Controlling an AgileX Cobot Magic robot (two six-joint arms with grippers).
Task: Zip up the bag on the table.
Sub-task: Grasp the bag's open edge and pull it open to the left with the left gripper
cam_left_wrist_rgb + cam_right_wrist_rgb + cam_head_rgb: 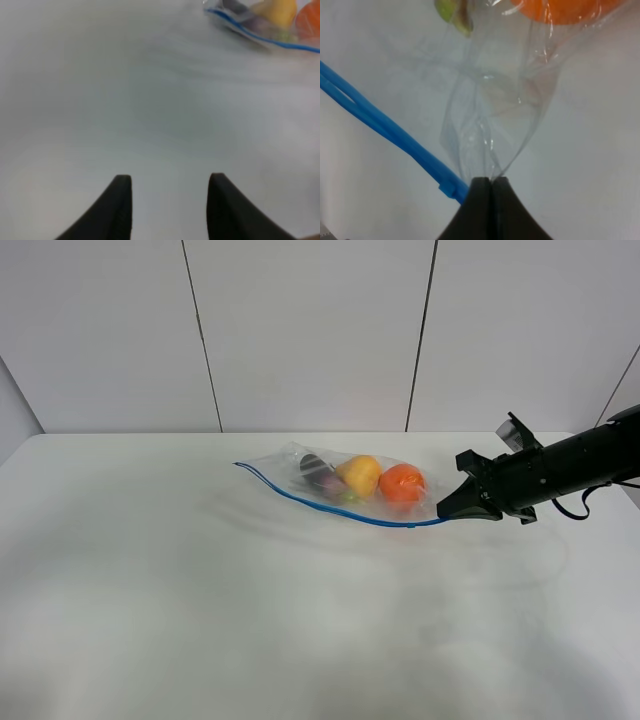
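Pinching the bag at its right end, the right gripper has its jaws pressed together on a gathered fold of clear plastic, with the blue zipper strip running just beside the fingertips; farther along, the strip splits into two separate tracks. The bag lies on the table toward the far side, right of centre, holding an orange, a pear and an eggplant. The left gripper hangs over bare tabletop, jaws apart with nothing between them, well away from the bag.
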